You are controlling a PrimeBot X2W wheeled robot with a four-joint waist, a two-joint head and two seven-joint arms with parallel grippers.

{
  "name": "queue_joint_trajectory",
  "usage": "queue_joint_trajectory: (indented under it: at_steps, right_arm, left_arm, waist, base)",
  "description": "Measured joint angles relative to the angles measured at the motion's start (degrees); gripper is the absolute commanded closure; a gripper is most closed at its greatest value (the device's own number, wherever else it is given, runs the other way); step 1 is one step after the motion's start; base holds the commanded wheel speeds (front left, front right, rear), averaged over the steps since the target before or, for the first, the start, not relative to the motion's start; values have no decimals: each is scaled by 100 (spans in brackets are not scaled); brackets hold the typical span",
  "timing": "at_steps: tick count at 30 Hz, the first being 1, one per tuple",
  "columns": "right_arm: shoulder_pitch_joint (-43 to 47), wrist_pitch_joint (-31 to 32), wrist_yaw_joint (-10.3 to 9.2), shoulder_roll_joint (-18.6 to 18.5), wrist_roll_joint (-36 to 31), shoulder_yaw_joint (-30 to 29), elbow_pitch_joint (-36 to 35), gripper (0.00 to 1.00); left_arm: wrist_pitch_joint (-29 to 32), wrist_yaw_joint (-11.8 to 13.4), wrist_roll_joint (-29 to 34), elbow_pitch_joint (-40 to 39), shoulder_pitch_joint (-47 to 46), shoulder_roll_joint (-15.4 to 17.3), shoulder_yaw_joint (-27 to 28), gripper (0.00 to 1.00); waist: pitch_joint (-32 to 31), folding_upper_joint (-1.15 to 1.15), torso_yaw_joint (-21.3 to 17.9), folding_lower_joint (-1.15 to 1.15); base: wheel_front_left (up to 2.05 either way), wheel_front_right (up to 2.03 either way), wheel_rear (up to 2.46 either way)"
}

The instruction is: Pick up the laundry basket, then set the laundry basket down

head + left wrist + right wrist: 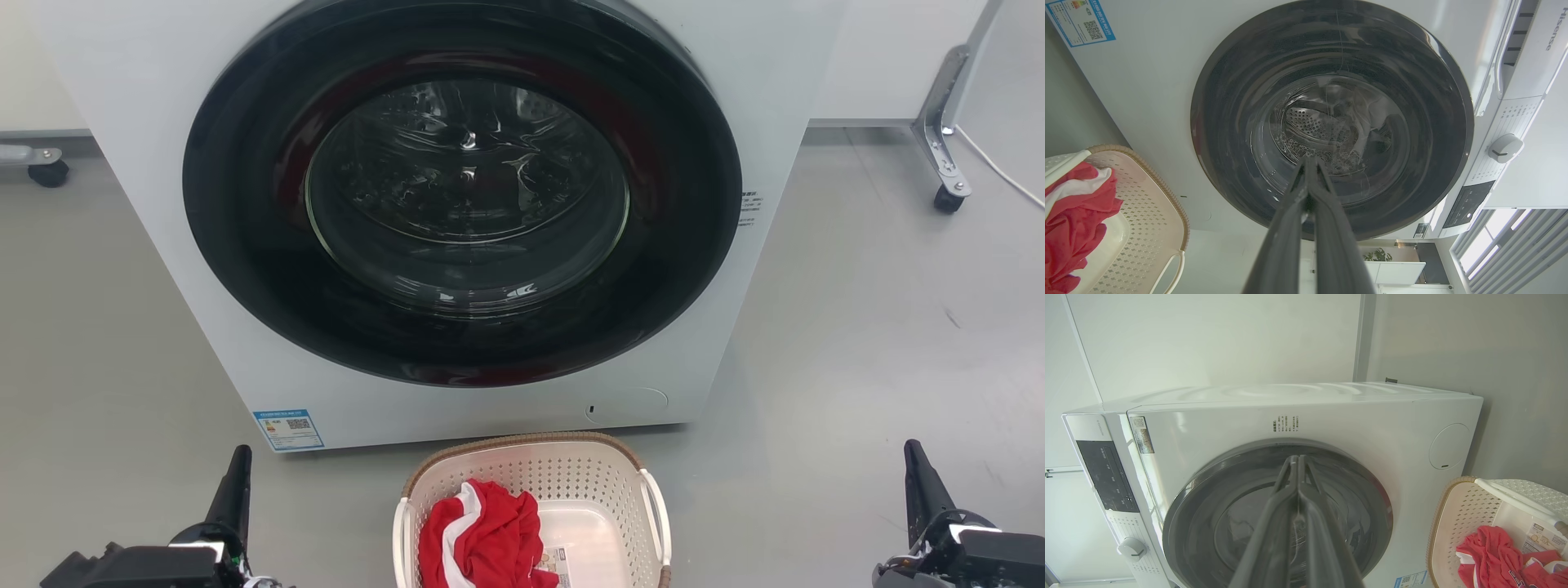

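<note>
Dark left pincer [241, 457] and right pincer [913, 449] pressed together, flanking laundry basket [531, 474], facing washer [461, 188]

Floor [857, 343]: smooth grey, faintly scuffed on the right.
Washing machine [784, 98]: white front-loader standing on the floor; round dark glass door [461, 188], blue sticker [287, 429] at a lower corner.
Wall [1208, 339]: plain white panels behind the machine.
Metal leg [939, 139]: on a black caster, with a white cable [1000, 175] beside it.
Window [1527, 245]: slatted, with bright daylight coming through; a green plant [1378, 256] is nearby.
</note>
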Motion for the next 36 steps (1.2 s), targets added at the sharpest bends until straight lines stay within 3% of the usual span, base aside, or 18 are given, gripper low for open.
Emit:
queue_joint_trajectory:
  at_steps: [36]
  right_arm:
    - [0,0,0,1,1,0,2,100]
  left_arm:
    - [-1,-43,-1,10,-1,-1,0,100]
  waist:
    - [-1,0,0,0]
  base:
    - [0,0,0]
